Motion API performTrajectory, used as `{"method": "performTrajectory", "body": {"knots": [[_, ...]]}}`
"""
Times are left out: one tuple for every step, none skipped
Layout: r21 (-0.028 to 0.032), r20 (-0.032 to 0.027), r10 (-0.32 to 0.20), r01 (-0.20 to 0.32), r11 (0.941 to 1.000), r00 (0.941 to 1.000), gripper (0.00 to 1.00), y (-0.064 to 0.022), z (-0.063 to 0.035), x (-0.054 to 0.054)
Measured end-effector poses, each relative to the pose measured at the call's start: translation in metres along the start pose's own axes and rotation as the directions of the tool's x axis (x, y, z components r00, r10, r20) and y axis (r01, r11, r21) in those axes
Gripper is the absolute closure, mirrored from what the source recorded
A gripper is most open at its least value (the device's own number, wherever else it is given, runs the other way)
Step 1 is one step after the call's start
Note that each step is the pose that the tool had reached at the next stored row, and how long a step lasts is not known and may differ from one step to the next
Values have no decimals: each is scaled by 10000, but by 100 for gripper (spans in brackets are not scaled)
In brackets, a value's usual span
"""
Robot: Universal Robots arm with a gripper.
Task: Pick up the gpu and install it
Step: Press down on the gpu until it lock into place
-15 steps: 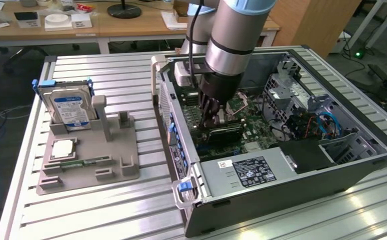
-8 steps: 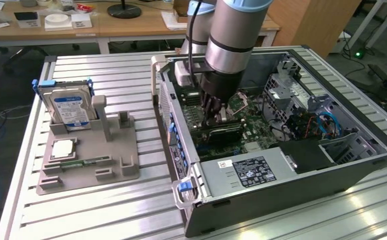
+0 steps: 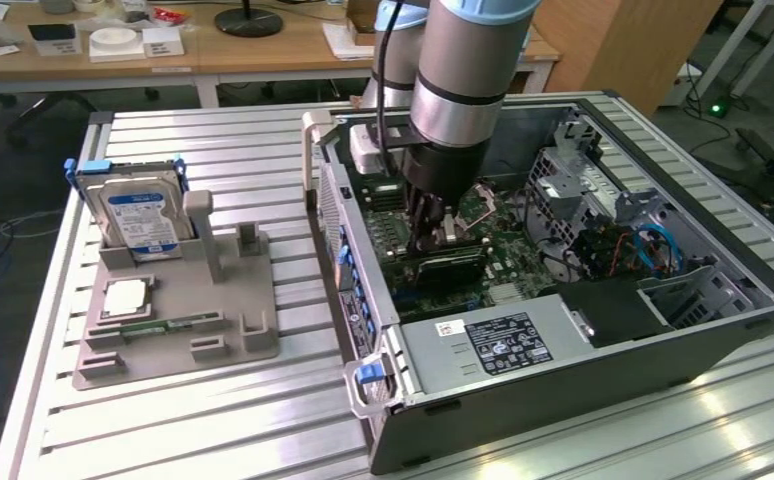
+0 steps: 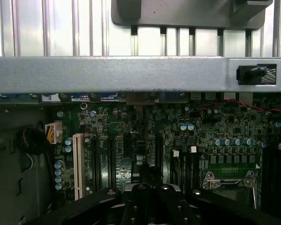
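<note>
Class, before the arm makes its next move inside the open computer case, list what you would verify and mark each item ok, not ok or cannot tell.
1. Gripper is down inside the computer case, over the motherboard: ok.
2. gpu lies below the gripper, at the board: ok.
3. gpu fully seated in its slot: cannot tell.
4. Grip on the gpu: cannot tell.
5. Hard drive stands in the grey holder outside the case, away from the arm: ok.
</note>
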State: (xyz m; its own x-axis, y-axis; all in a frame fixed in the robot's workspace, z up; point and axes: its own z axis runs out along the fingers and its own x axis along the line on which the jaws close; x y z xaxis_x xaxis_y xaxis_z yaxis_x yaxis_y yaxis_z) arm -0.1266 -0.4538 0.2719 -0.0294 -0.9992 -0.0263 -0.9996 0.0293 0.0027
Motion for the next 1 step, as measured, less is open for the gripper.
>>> {"method": "performTrajectory", "body": {"knots": [[-1,0,-1,1,10000,10000,89,0,0,0]]}}
